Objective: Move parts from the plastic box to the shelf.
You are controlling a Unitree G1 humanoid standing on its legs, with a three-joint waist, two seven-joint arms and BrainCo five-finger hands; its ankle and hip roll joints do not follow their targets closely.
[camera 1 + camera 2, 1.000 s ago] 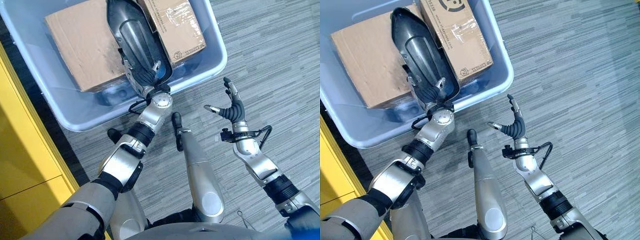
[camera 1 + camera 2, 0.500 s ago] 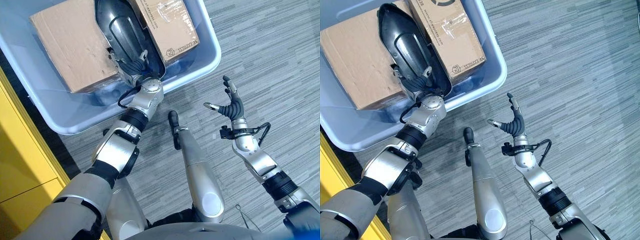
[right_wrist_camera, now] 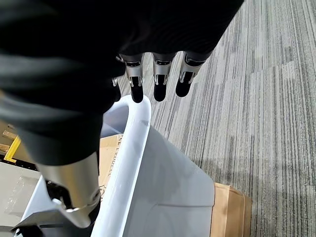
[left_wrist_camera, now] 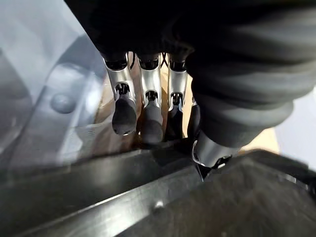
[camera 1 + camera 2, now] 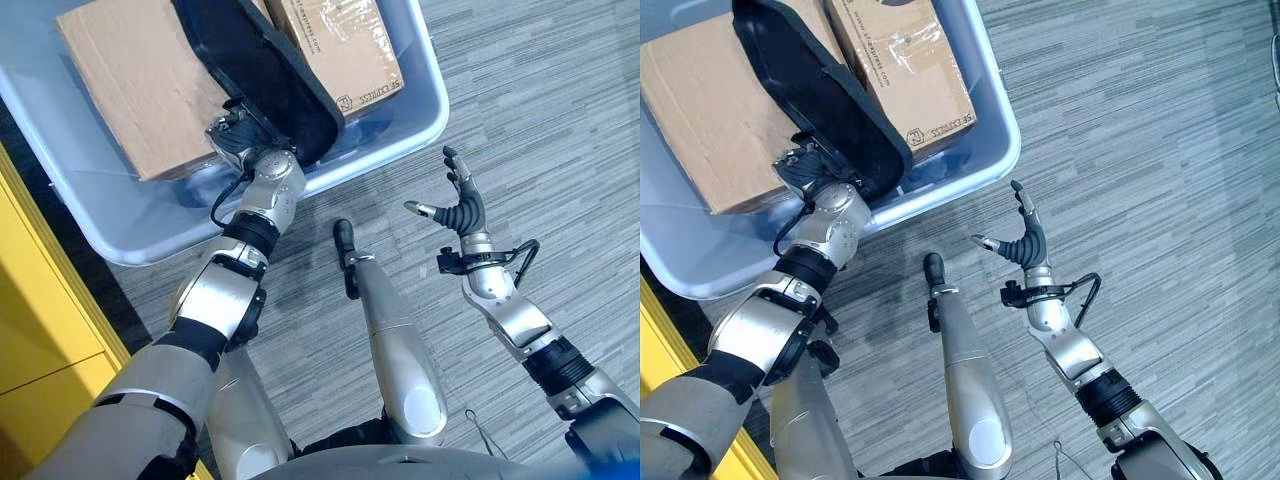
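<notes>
A long black part (image 5: 262,72) lies tilted in the pale blue plastic box (image 5: 402,122), across two cardboard boxes, with its dark hollow side turned up. My left hand (image 5: 236,142) grips the part's near end. In the left wrist view its fingers (image 4: 144,114) curl over the part's edge (image 4: 148,197) while the thumb (image 4: 210,148) presses the other side. My right hand (image 5: 462,205) hovers open above the carpet to the right of the box, fingers spread and holding nothing. Its straight fingers (image 3: 158,85) point past the box rim (image 3: 129,148).
Two cardboard boxes (image 5: 130,80) (image 5: 340,40) take up most of the plastic box. A yellow cabinet (image 5: 40,330) runs along the left side. Grey striped carpet (image 5: 540,120) stretches away on the right.
The black part has rolled over in my left hand, so its glossy back faces away and its black hollow side shows. The left hand has shifted left. The right hand has barely moved.
</notes>
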